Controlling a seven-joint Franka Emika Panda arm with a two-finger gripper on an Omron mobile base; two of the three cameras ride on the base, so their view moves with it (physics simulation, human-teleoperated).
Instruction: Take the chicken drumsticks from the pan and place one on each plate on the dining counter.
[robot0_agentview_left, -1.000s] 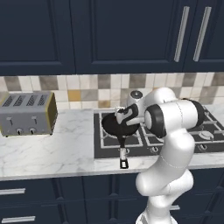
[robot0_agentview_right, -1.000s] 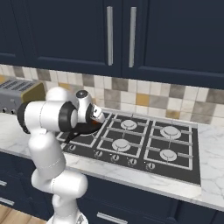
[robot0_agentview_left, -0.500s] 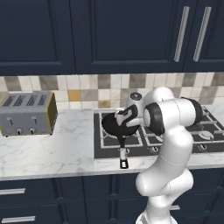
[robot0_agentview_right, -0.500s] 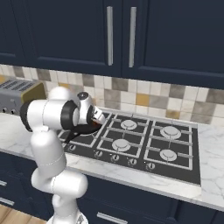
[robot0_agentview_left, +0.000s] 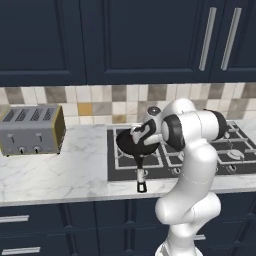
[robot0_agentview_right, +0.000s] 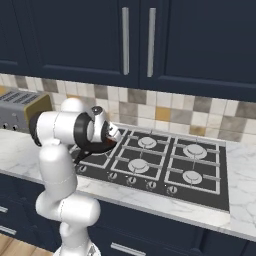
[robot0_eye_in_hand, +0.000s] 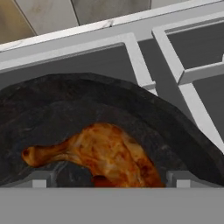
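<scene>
The black pan (robot0_agentview_left: 129, 144) sits on the hob's left burner, its long handle (robot0_agentview_left: 141, 175) pointing toward the counter's front edge. In the hand view a glossy orange-brown chicken drumstick (robot0_eye_in_hand: 103, 153) lies in the pan (robot0_eye_in_hand: 52, 109), bone end to the left. My gripper (robot0_eye_in_hand: 109, 180) is open just above it, one fingertip (robot0_eye_in_hand: 40, 179) on each side of the meat. The base views show the gripper (robot0_agentview_left: 139, 134) (robot0_agentview_right: 113, 133) low over the pan (robot0_agentview_right: 98, 148). The plates and the dining counter are out of view.
A silver toaster (robot0_agentview_left: 31, 130) stands on the marble worktop at the left. The black gas hob (robot0_agentview_right: 165, 162) with white grates spreads to the right of the pan. Dark cabinets hang above the tiled wall.
The hand has eased slightly lower toward the pan. The jaws have stayed open, and the pan has not moved.
</scene>
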